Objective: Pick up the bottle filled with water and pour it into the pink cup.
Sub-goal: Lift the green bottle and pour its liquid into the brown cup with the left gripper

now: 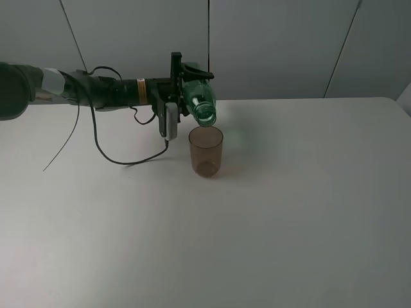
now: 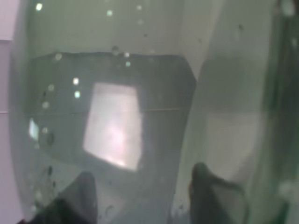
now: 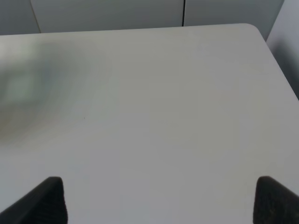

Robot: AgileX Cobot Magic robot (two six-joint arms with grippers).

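Observation:
My left gripper (image 1: 187, 82) is shut on the green transparent bottle (image 1: 200, 101) and holds it tilted, with its open mouth pointing down just above the rim of the pink cup (image 1: 206, 152). The cup stands upright on the white table. In the left wrist view the bottle (image 2: 140, 107) fills the frame, with droplets on its wall and both dark fingertips (image 2: 77, 200) against it. My right gripper (image 3: 161, 200) is open and empty over bare table; it does not show in the high view.
The white table (image 1: 289, 212) stretches to the right and front of the cup. A black cable (image 1: 103, 151) hangs from the left arm and trails on the table left of the cup. Grey wall panels stand behind the table's far edge.

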